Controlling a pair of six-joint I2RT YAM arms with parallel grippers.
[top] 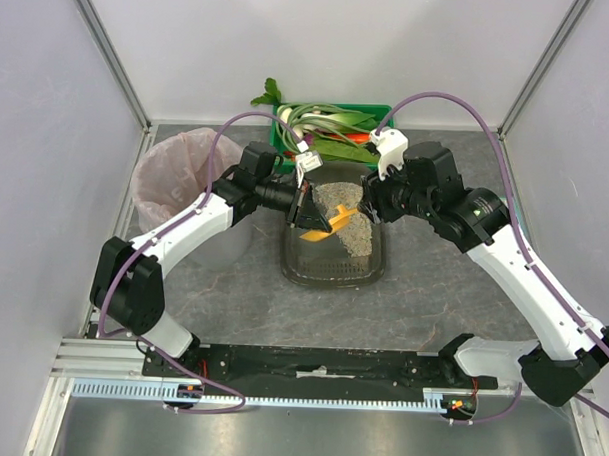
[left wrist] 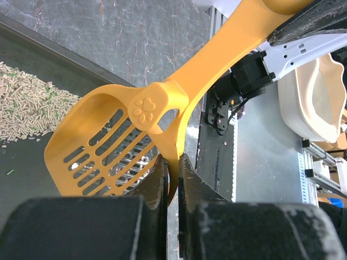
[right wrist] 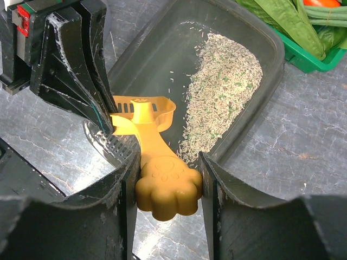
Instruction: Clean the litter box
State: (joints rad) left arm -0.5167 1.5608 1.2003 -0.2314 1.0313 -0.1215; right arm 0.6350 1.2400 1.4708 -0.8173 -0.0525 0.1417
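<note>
The litter box (top: pixel 303 268) is a dark grey tray at the table's middle, with pale litter (top: pixel 347 217) heaped at its far right side. An orange slotted scoop (top: pixel 335 221) hangs over it, held by both grippers. My left gripper (top: pixel 310 210) is shut on the rim of the scoop's head (left wrist: pixel 103 157), with the fingers pinching the edge (left wrist: pixel 172 162). My right gripper (top: pixel 363 202) is shut on the paw-shaped handle end (right wrist: pixel 168 189). The litter (right wrist: pixel 222 92) and tray rim (right wrist: pixel 274 65) show behind the scoop in the right wrist view.
A round grey bin with a pink liner (top: pixel 181 174) stands left of the tray. A green crate of vegetables (top: pixel 333 129) stands right behind it. The tray's shiny, patterned near end (right wrist: pixel 103 142) shows just under the scoop head.
</note>
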